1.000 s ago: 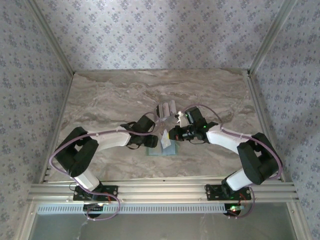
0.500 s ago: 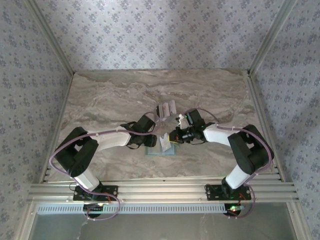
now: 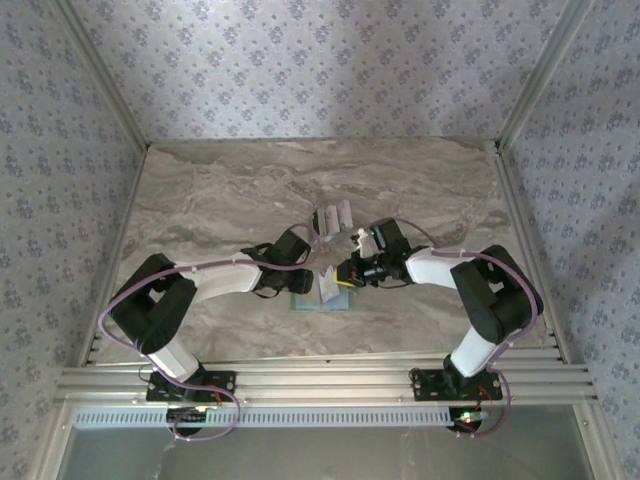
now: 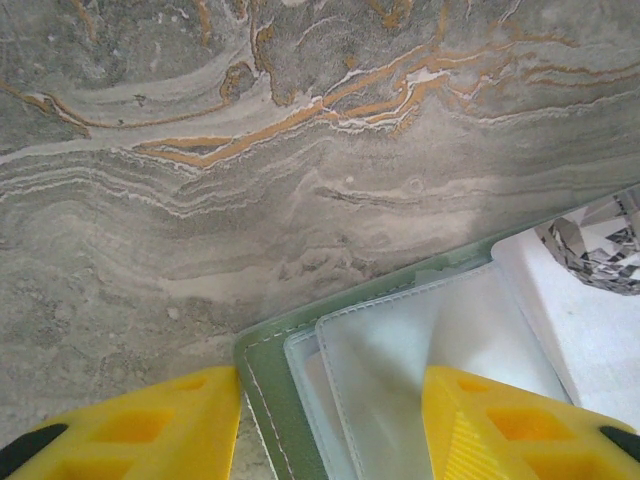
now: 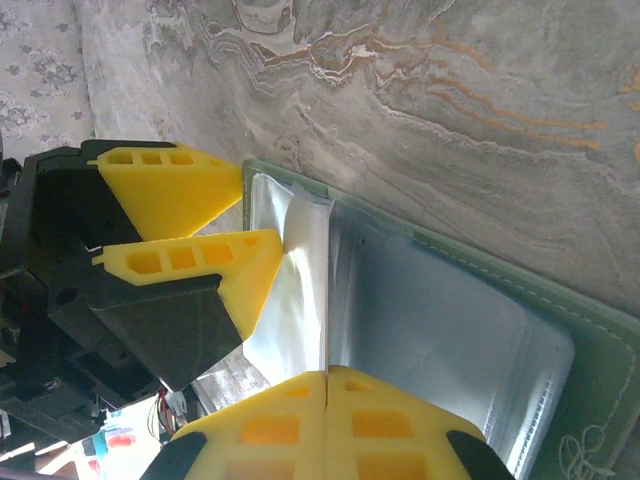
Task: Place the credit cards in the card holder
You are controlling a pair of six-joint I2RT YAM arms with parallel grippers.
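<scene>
Straddling card holder (image 4: 258,365) corner, left claw (image 4: 330,400) part-open; right claw (image 5: 325,385) closed, apparently hovering over holder.

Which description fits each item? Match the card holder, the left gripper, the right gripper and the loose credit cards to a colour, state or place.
Column A
1. card holder
2. left gripper
3. right gripper
4. loose credit cards

Column B
a. fingers shut
b. pale green
c. fingers apart
d. piled beyond both grippers

Pairs: 1-b, 2-c, 3-a, 4-d
</scene>
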